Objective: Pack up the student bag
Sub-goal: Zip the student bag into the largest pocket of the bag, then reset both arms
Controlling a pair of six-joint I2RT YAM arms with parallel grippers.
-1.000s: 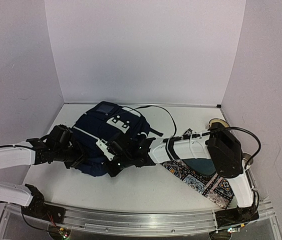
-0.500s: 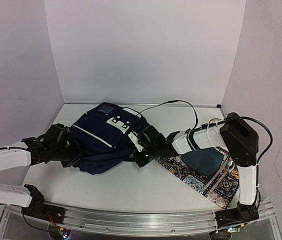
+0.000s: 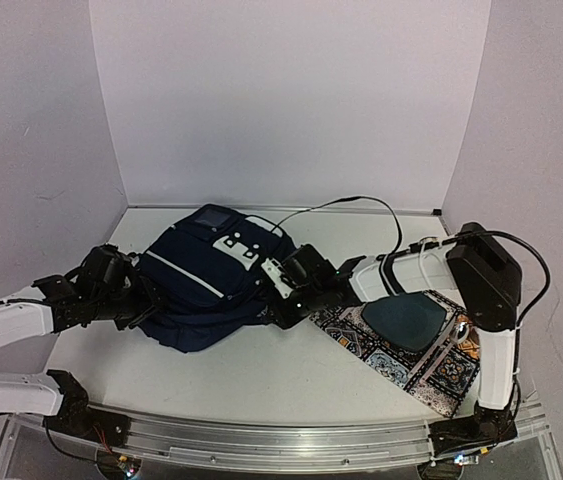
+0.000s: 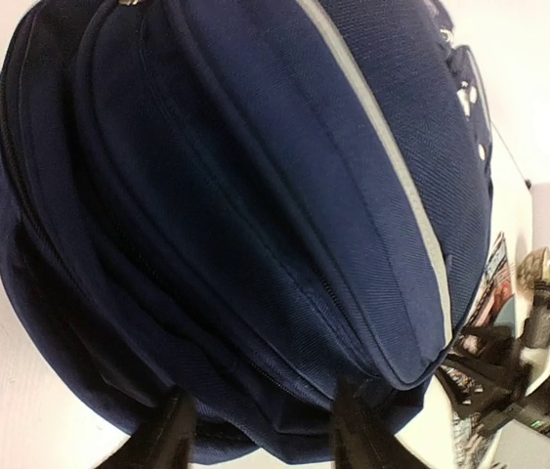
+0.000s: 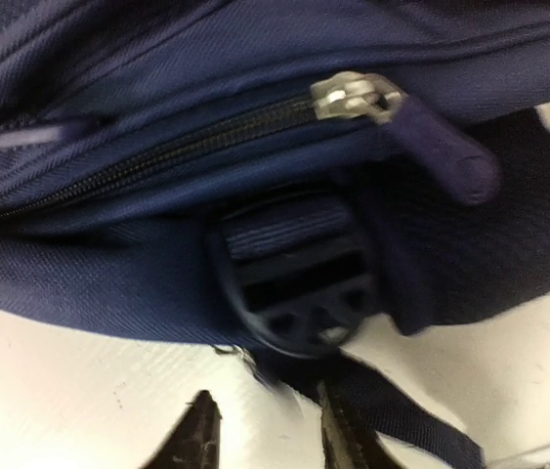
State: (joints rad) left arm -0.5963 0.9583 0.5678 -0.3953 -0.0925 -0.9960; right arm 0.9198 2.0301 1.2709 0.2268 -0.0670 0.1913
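Worktop (image 3: 261,385): white, carrying everything here.
Mat (image 3: 443,377): patterned, lying at a slant on the near right, with a dark rounded pad (image 3: 406,320) on top of it.
Left tool (image 4: 260,410): fingers moderately apart with nothing clamped between them. The tips sit right at the bulging left end of the bag.
Right tool (image 5: 265,401): fingers narrowly parted and gripping nothing, low over the worktop just short of the bag's right edge.
Student bag (image 3: 211,285): lies flat on the worktop, left of centre, between the two tools and just beside the mat. A white stripe (image 3: 186,275) crosses it.
Buckle (image 5: 294,288): black plastic, hanging at the bag's lower edge in front of the right tool.
Zip pull (image 5: 353,96): silver, on a closed zip above the buckle.
Cable (image 3: 361,203): black, arching over the far side of the worktop.
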